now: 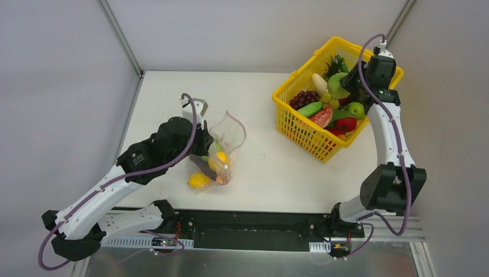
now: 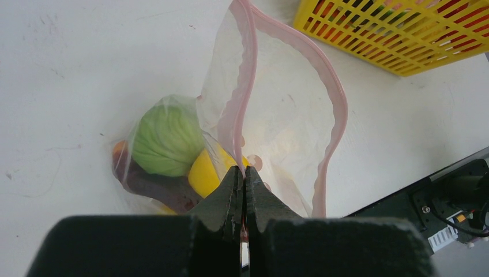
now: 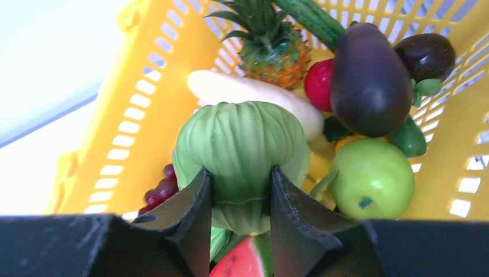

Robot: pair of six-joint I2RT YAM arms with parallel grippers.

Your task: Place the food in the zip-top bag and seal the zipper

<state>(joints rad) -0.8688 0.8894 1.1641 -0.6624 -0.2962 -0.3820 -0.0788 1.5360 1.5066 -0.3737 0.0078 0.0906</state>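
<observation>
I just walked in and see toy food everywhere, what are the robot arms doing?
They are bagging toy food. The left tool pinches the pink zipper of the clear bag, its mouth open; a green cabbage and a yellow fruit are inside. The right tool is closed on a green vegetable at the yellow basket.

Yellow lattice basket (image 1: pixel 300 130), pink zipper (image 2: pixel 337 98), ribbed green cabbage (image 3: pixel 239 144)

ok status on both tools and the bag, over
Left tool shut on zip-top bag, mouth open, cabbage inside. Right tool shut on green leafy vegetable at the basket. Nothing between basket and bag.
</observation>
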